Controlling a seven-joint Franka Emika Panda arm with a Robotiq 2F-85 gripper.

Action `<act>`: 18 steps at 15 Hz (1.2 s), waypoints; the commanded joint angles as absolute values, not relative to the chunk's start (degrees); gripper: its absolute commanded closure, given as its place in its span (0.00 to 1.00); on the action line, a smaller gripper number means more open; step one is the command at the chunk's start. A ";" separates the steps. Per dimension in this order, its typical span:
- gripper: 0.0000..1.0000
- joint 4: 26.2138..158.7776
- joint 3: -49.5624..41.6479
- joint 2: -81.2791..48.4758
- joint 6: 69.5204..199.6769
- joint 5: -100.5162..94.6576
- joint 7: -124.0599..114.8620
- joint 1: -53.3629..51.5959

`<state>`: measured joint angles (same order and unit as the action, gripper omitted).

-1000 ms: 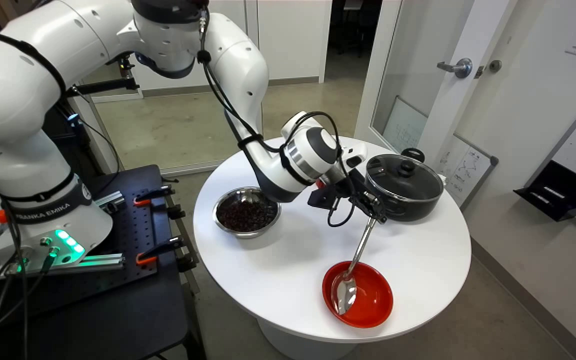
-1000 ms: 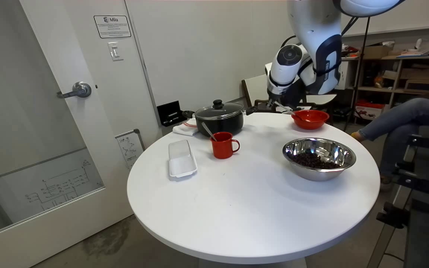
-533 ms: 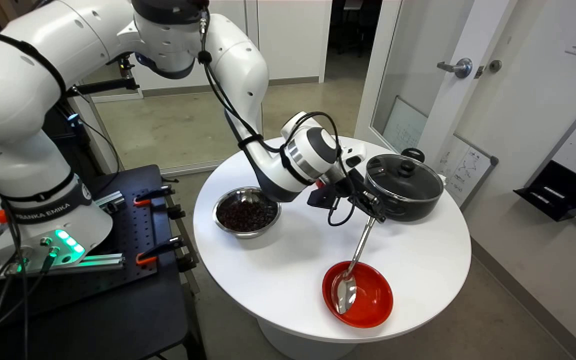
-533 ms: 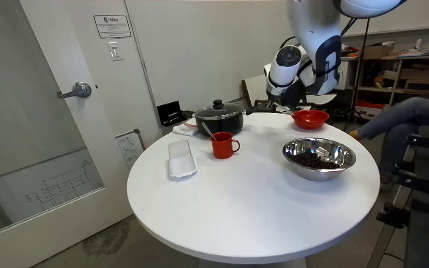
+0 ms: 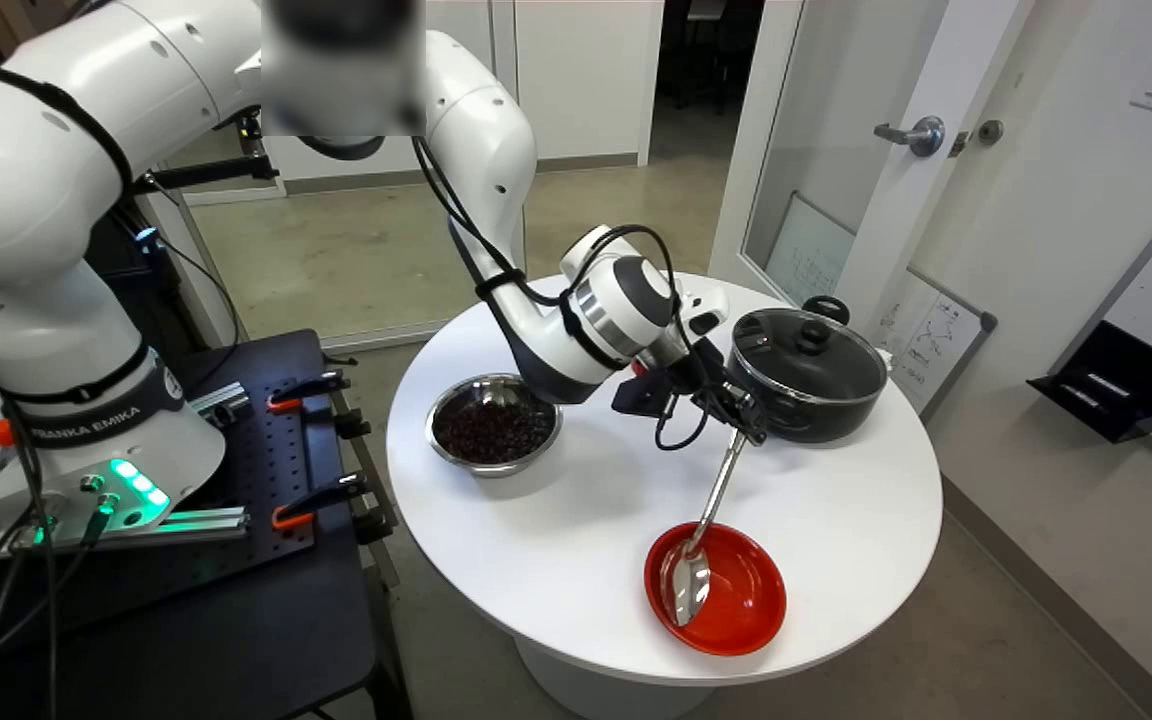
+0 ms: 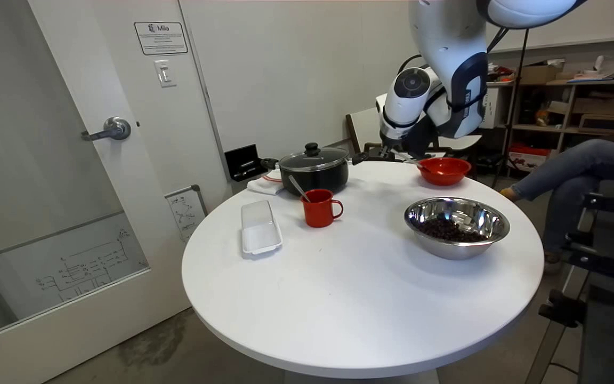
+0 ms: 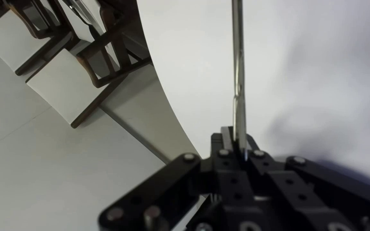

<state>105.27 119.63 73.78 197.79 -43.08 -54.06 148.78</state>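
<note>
Grips the metal spoon [image 7: 239, 80] in the end effector [image 7: 239, 136], has shifted slightly leftward in both exterior views since a second ago, leaving the red bowl [image 5: 751, 595] unmoved

Can't follow metal spoon [image 7: 239, 73] past top edge of wrist view. Can't make out arm joint [image 5: 341, 75], blurred at upper left in an exterior view.

One steel bowl [image 6: 456, 252] and one red bowl [image 5: 754, 602] make two bowls, plus one lidded pot [image 6: 317, 175] with two side handles [image 6: 359, 158], one mug [image 6: 318, 210] with one utensil [image 6: 297, 186] in it, one white container [image 6: 260, 234], one long spoon [image 5: 720, 480], one pincer [image 7: 239, 138] and one round tabletop [image 6: 307, 304].
</note>
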 commanded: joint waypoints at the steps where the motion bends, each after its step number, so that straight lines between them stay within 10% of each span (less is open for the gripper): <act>1: 0.99 103.36 119.48 75.53 198.11 -44.31 -56.48 149.19; 18: 0.99 103.80 120.63 74.10 198.10 -48.90 -56.19 149.26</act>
